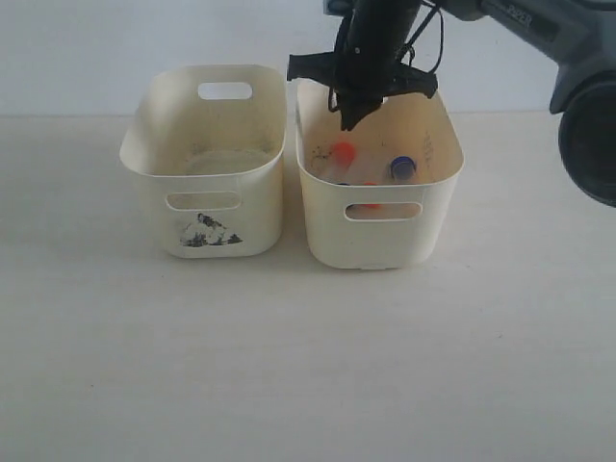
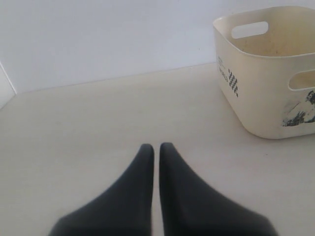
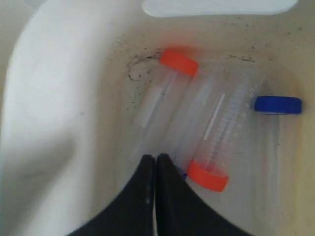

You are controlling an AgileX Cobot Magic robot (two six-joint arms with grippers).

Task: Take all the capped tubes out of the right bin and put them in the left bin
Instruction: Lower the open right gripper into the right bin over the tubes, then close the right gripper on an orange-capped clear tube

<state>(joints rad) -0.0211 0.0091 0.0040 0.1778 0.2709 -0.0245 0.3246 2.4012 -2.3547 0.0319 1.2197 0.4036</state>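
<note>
"So, where do our capped tubes (image 3: 216,123) lie?"

"At least three lie in the right bin (image 1: 385,245), just right of the left bin (image 1: 207,245). Our right gripper (image 3: 155,160) hangs over them, fingers (image 3: 140,201) pressed together, holding nothing; our left gripper (image 2: 156,147) is clenched too. We should part the right fingers first, then straddle one tube's middle."

Pale wood-grain table (image 1: 289,366) against plain white wall (image 1: 96,48).
</note>
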